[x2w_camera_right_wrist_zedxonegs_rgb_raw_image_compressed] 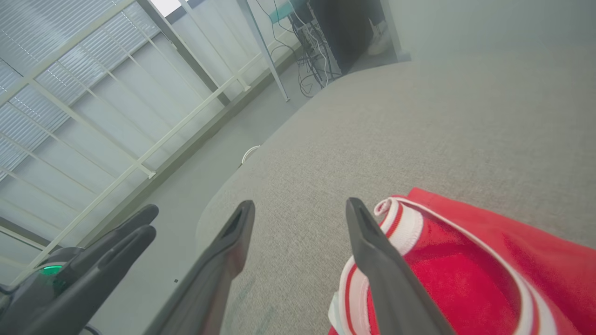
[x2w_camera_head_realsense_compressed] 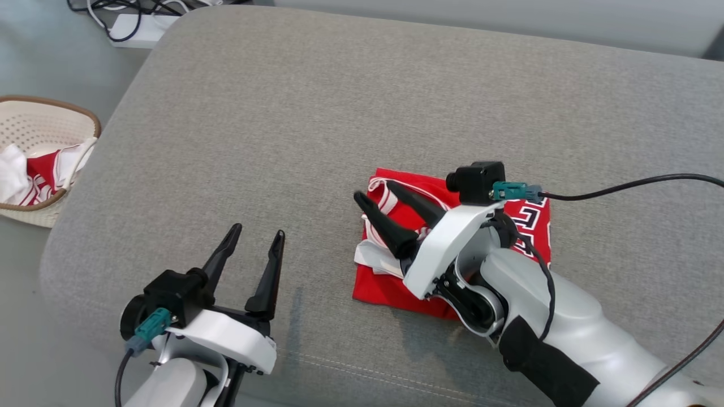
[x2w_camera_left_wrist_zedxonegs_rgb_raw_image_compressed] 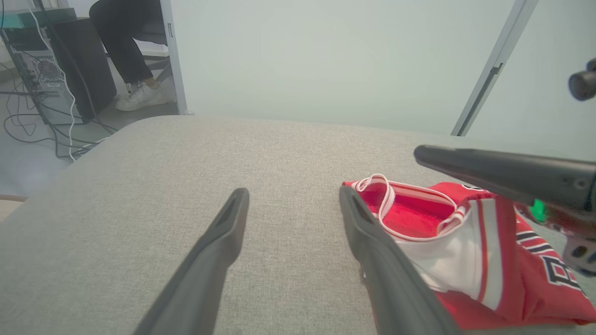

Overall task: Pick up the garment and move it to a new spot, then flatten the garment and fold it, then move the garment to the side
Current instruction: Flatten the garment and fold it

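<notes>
Two grippers, both w/ jaws wide, nothing held. Garment (x2w_camera_head_realsense_compressed: 509, 226) lies folded on cushion (x2w_camera_head_realsense_compressed: 339, 113), directly under right gripper (x2w_camera_head_realsense_compressed: 379, 198); left gripper (x2w_camera_head_realsense_compressed: 254, 240) well apart to its left. Right arm nearer for the sideways shift, I'd judge.

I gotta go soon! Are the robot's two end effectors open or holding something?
Left end effector: open, empty, above the grey cushion.
Right end effector: open, holding nothing, over the folded red garment.
</notes>
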